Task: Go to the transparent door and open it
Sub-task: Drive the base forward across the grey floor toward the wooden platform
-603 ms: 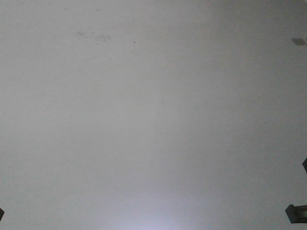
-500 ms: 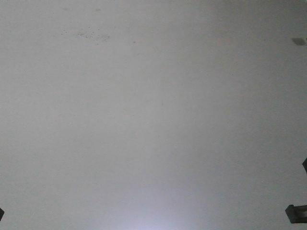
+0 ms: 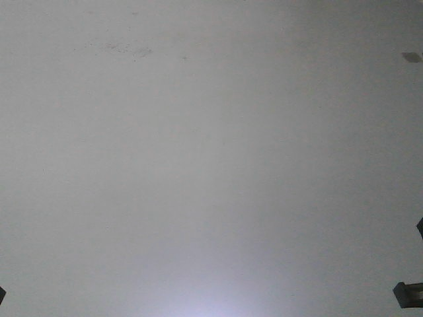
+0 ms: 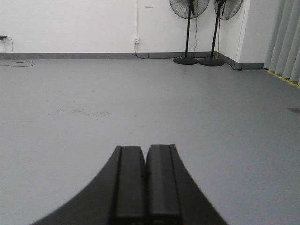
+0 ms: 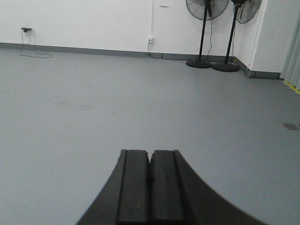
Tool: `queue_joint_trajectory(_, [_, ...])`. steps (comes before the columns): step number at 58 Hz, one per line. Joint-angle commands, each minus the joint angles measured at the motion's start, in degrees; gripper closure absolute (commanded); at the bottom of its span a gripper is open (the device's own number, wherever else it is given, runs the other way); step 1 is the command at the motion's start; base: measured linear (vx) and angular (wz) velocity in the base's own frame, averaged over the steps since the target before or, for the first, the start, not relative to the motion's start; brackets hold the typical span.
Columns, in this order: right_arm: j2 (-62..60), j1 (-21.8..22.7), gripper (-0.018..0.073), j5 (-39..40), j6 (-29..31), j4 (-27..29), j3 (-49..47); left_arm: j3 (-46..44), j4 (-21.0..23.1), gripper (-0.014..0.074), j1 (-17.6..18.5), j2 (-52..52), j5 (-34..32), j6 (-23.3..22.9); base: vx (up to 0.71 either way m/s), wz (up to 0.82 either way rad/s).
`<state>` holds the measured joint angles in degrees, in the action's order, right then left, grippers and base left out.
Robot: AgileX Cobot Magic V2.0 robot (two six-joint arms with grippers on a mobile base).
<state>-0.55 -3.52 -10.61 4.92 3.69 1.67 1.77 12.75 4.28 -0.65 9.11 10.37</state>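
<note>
The transparent door shows in no view. The wrist cameras face a smooth grey floor [image 4: 211, 117], a white wall [image 4: 70, 23] and two black pedestal fans [image 4: 186, 60] [image 4: 211, 61]. The two black claws, left claw [image 4: 146, 152] and right claw [image 5: 150, 155], are pressed closed on nothing. The front view's floor is unchanged from earlier.

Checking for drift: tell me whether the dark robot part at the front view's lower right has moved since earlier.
No. The dark robot part keeps its place below the dark floor patch, itself unshifted.

the fingers [image 4: 131, 183] are flat, matte black bars
</note>
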Motion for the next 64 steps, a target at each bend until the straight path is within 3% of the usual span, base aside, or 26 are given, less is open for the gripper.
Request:
queue_joint_trajectory(1, [-0.9,0.2,0.0564,4.5,-0.1,0.0,0.3,0.7,0.6,0.0594,0.3,-0.8,-5.1,-0.2,0.00,0.00])
queue_joint_trajectory(34, [-0.9,0.2,0.0564,4.5,-0.1,0.0,0.3,0.7,0.6,0.0594,0.3,-0.8,-5.1,-0.2,0.05,0.00])
queue_joint_trajectory(64, [-0.9,0.2,0.0564,4.5,-0.1,0.0,0.3,0.7,0.6,0.0594,0.3,-0.8,-5.1,-0.2,0.26,0.12])
